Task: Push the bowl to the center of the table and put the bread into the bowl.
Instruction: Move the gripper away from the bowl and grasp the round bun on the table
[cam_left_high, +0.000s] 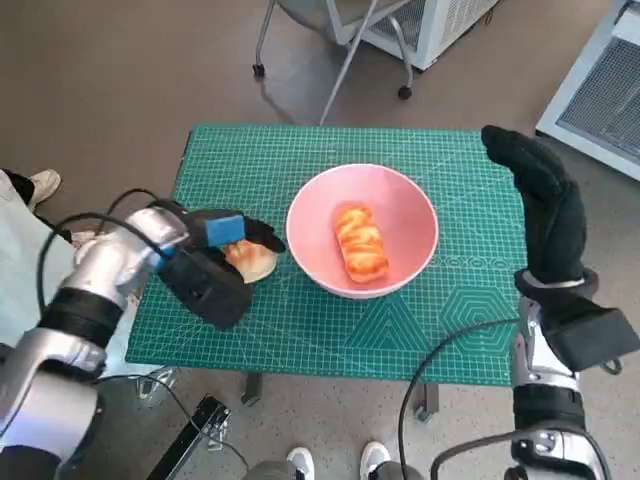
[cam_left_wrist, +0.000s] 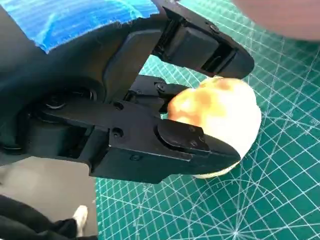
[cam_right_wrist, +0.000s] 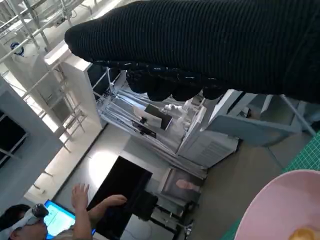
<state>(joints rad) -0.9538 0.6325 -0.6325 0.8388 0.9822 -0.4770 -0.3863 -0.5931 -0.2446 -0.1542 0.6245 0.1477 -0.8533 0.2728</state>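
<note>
Left hand (cam_left_wrist: 165, 100) grips bread (cam_left_wrist: 220, 117), seemingly still on mat (cam_left_wrist: 280, 200).

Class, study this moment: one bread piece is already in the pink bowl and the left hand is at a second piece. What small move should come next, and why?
Probably lift. The black, blue-taped left hand has its fingers closed around the round golden bread roll, which still rests on the green cutting mat beside the pink bowl. The bowl's rim stands between them, so raising the roll first seems wise.
</note>
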